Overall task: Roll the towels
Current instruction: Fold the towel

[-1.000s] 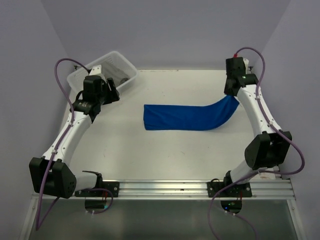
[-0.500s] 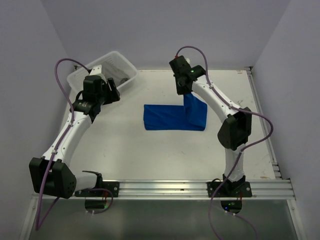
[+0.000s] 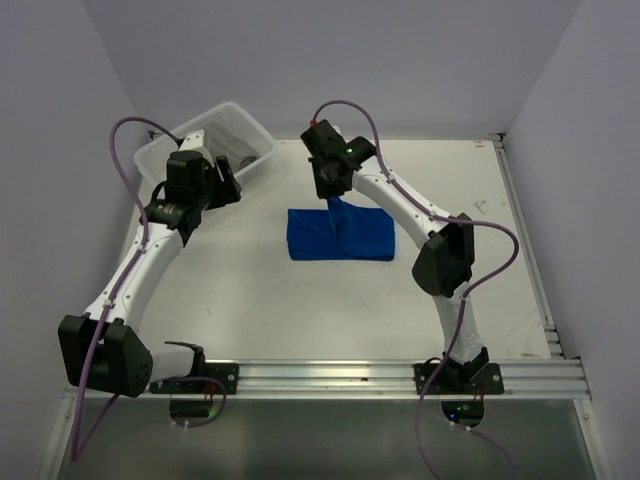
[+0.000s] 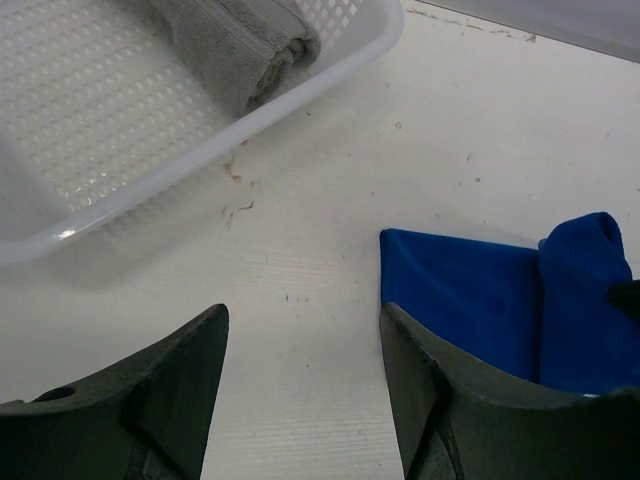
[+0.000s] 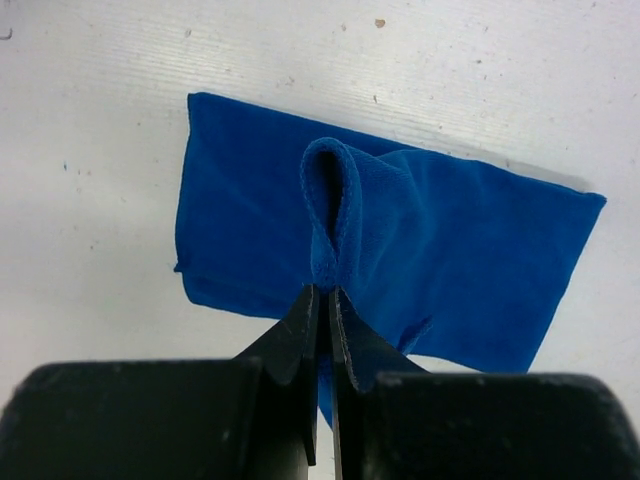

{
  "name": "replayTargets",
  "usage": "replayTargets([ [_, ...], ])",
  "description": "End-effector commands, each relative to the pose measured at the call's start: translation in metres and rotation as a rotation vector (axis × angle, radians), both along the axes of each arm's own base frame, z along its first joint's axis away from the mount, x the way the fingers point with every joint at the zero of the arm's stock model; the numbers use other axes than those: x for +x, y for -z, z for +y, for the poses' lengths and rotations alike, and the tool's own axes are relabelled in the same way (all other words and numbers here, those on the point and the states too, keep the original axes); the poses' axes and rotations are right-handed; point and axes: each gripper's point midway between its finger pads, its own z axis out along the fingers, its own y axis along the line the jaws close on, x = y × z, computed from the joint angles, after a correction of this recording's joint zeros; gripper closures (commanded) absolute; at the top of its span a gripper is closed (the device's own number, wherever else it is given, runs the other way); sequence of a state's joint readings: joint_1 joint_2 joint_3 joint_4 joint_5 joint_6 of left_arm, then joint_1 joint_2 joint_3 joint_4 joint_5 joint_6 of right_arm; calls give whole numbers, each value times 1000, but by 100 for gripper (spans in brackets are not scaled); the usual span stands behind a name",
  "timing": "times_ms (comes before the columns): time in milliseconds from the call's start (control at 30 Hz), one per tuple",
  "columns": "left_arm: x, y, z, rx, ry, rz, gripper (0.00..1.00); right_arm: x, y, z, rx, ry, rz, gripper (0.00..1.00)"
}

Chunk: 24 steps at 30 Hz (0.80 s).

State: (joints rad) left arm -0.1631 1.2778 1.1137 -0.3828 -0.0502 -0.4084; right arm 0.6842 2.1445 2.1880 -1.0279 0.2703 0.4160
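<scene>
- The plain grey soft towel (image 4: 235,45) lies in the see-through white plastic basket (image 4: 230,130) at the far left corner of the tabletop (image 3: 300,310). It looks like a tight little roll, so I think that one is done.
- The bright blue soft towel (image 3: 340,235) lies near the middle of the tabletop, well apart from the basket. It is folded into a long flat strip.
- The right tool (image 5: 322,290) is shut tight on a small loop of the blue towel. The loop stands up from the cloth, and that end is pulled over the flat part under it.
- So the blue roll looks only just started. Most of the blue towel is flat on the tabletop, and its left end is not rolled at all.
- The left tool (image 4: 300,315) is open wide and has nothing in it. It hangs above the bare tabletop, between the basket and the left end of the blue towel, and touches neither.
- What is left, I think: turn the blue towel over and over until it is a roll like the grey one. It may then go in the basket too, but that is only my guess.
</scene>
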Motion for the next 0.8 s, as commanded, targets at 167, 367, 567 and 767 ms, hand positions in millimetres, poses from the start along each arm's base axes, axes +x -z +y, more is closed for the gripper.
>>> replayTargets([
  [167,1,-6,-1,-24,9,-30,34,7,13,19,54,-10,14,100],
  [367,1,-5,-3,-32,16,-27,34,12,25,33,86,-30,19,100],
  [567,1,-1,-5,-38,23,-17,34,12,40,48,141,-44,46,100],
  [767,1,-1,-10,-55,40,-14,34,9,57,71,206,-67,89,100],
])
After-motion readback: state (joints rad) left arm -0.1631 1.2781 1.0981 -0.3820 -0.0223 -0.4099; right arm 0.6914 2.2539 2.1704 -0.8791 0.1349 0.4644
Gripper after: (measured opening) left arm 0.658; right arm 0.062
